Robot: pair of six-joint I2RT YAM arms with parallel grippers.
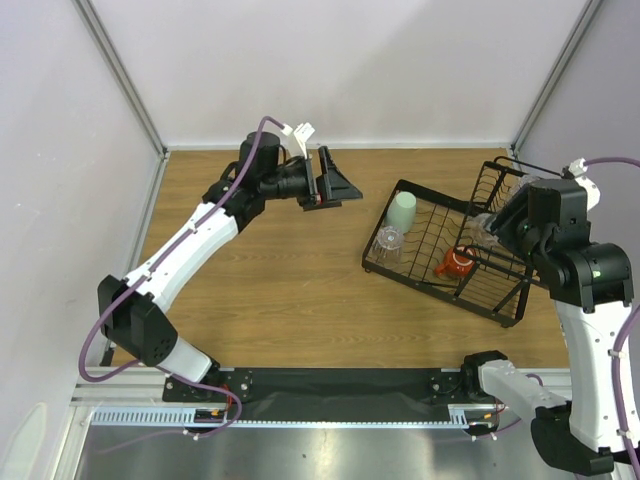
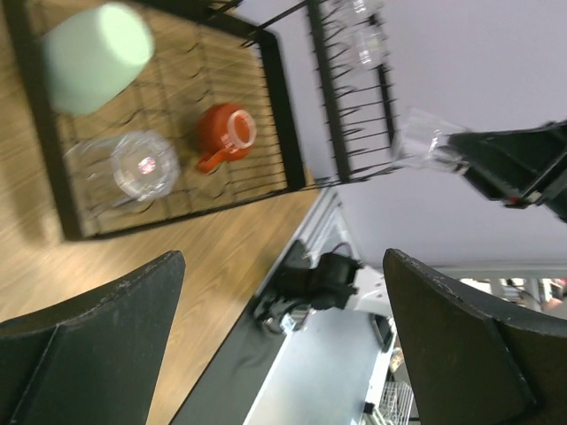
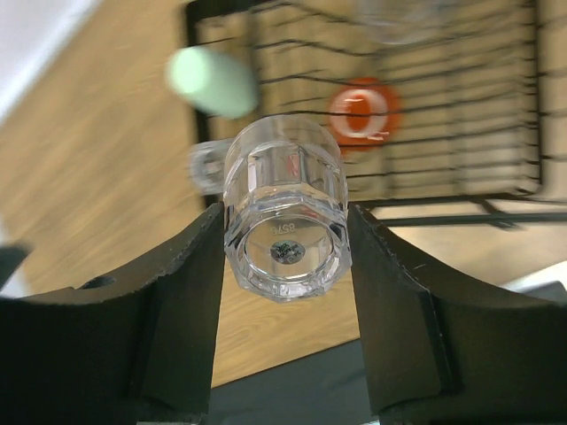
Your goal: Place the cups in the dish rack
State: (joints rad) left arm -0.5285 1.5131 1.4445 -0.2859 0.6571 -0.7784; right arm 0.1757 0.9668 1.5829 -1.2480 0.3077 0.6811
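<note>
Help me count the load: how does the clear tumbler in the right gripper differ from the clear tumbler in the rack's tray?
Grip: the held tumbler is clamped between the fingers of the right gripper; the racked tumbler is touched by nothing. Place: the held tumbler hangs in the air by the taller basket section of the dish rack; the racked tumbler rests on the tray wires beside the mint-green cup. Both are small and clear.

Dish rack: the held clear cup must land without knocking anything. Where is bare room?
Bare wires run down the middle of the dish rack, between the mint cup and clear tumbler on one side and the orange mug on the other. Crowded: by the basket, where the right gripper holds the clear cup.
</note>
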